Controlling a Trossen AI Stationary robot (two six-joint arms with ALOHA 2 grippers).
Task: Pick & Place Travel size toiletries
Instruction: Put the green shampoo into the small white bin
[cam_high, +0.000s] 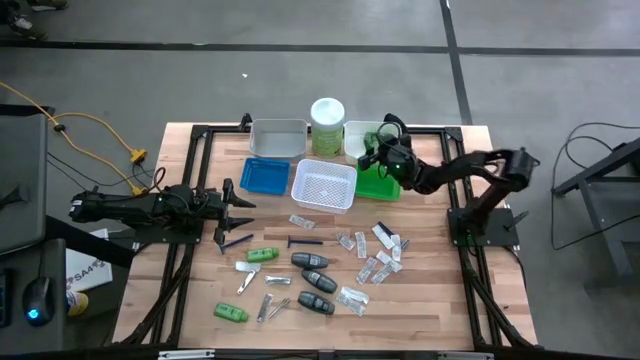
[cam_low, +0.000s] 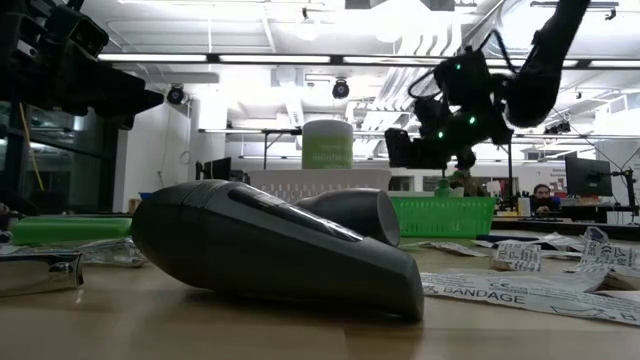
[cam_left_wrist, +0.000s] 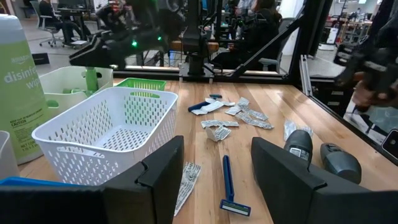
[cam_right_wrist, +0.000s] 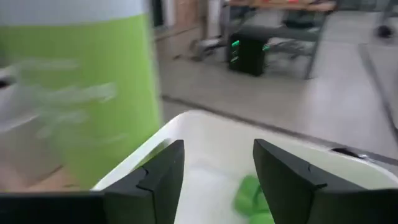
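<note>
Upper centre: grey tray (cam_high: 278, 137), blue tray (cam_high: 264, 176), white basket (cam_high: 324, 186), green basket (cam_high: 378, 184), disinfecting-wipes canister (cam_high: 327, 126).

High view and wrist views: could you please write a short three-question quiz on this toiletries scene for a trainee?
1. True or false: the left gripper has its jaws shut on the blue razor.
2. The right gripper, jaws open, hovers over which tray? A blue tray; B plain white tray; C grey tray.
3. Fill in: the item lying in that tray is a green ____.

Key: 1 false, its jaws are open and empty; 2 B; 3 green tube.
</note>
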